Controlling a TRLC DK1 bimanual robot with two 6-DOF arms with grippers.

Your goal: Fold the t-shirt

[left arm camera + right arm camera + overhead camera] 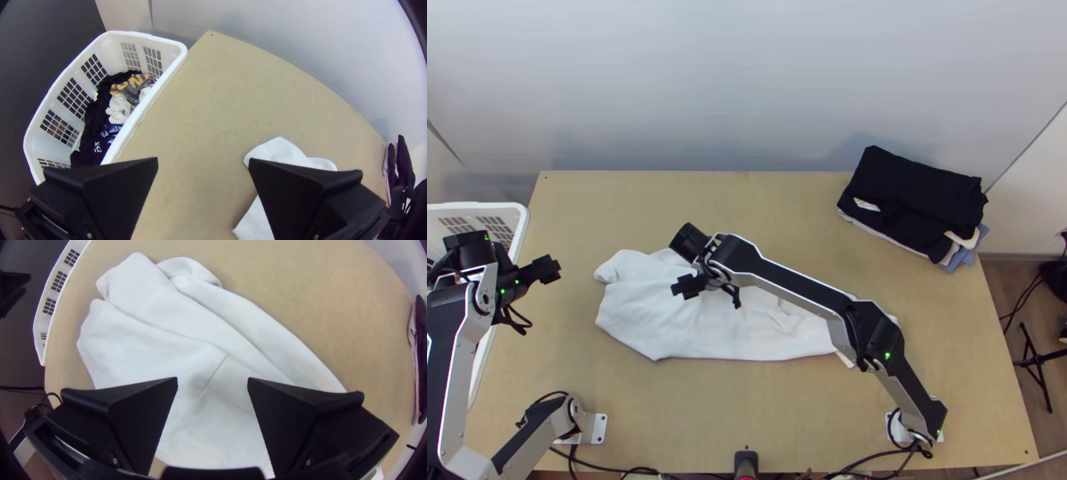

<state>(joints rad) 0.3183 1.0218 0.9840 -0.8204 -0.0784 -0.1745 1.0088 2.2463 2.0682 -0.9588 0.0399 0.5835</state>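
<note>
The right tool (pixel 685 286) is held above the left half of the white t-shirt (pixel 667 320), and its two fingers (pixel 129 418) are spread apart, as is seen in the right wrist view. Between them, the white fabric with a seam is seen. The left tool (pixel 551 270) is placed well apart from the t-shirt, near the left edge of the light wooden surface (pixel 771 416); its fingers (pixel 106 191) are also spread apart.

The t-shirt is laid across the middle of the surface as a long, wrinkled shape. Several layers are overlapped, and long creases are formed along it. At its left end the cloth is gathered in uneven, rounded bumps. Its right part is crossed from above by the right arm (pixel 795 282) and partly hidden by it.

At the far right corner of the surface, a stack of folded clothes (pixel 915 192) is set. It is topped by black cloth, and white and blue edges are seen under it.

Beside the left edge of the surface, a white plastic basket (pixel 180 51) is placed. In it, black cloth (pixel 91 120), a grey garment with orange print (pixel 133 89) and white cloth (pixel 118 109) are contained, loosely bunched.
</note>
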